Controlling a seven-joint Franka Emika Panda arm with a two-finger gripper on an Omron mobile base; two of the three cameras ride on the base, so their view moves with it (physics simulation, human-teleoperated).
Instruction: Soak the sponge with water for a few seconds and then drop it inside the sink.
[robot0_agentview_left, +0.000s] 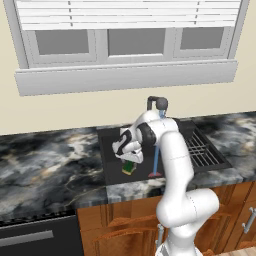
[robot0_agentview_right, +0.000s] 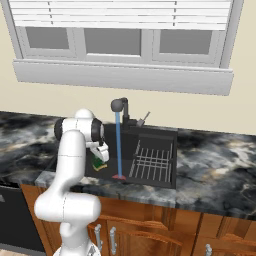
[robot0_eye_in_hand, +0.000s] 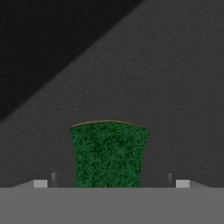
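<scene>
Dark sink (robot0_agentview_left: 112, 145), water (robot0_agentview_right: 118, 145) running; my fingers (robot0_eye_in_hand: 181, 183) stand released around sponge (robot0_eye_in_hand: 109, 153). Risk: it may hang on one pad.

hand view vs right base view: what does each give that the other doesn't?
Hand view alone: the gripper fingertips stand wide of the sponge, clear gaps on both sides, jaws open.
Right base view alone: the water falling from the faucet, the dish rack, the marble counter.
Both: the sponge's green side and the dark sink.
</scene>
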